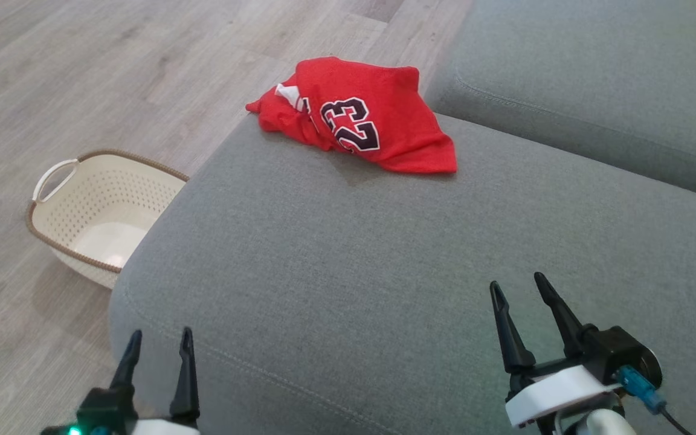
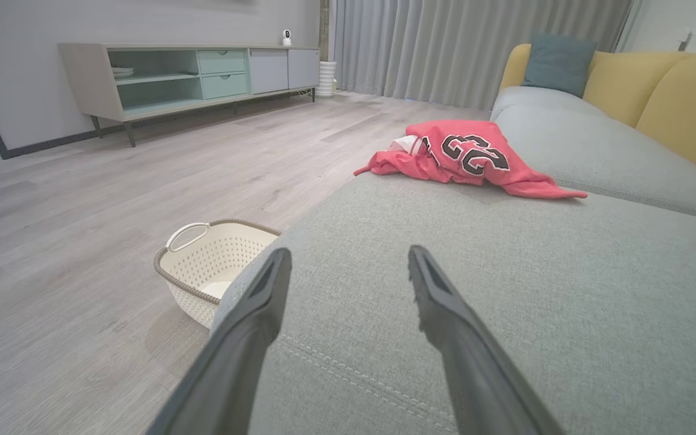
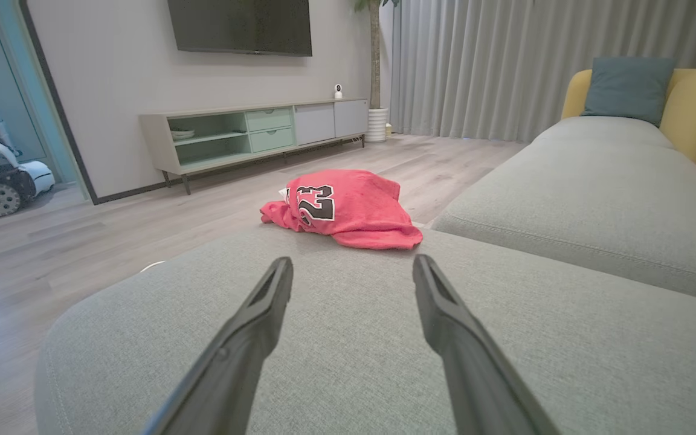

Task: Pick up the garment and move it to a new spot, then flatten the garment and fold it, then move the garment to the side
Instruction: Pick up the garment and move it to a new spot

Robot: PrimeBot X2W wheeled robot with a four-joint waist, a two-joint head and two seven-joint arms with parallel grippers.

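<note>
The garment [image 1: 360, 115], a red jersey with a black "23", lies crumpled in a heap at the far edge of the grey sofa seat [image 1: 348, 272]. It shows too in the left wrist view [image 2: 469, 158] and the right wrist view [image 3: 342, 208]. My left gripper [image 1: 161, 341] hovers open over the seat's near left corner, nothing between its fingers. Low at the right, my right gripper [image 1: 518, 287] is open and empty as well. Both are far short of the jersey. The wrist views show each pair of fingers spread wide, left gripper [image 2: 348, 257], right gripper [image 3: 353, 266].
A cream perforated basket [image 1: 91, 211] sits on the wooden floor left of the sofa. A second grey seat cushion [image 1: 596, 78] adjoins at the right, with yellow backrests [image 2: 680, 103]. A low cabinet [image 3: 251, 130] stands against the far wall.
</note>
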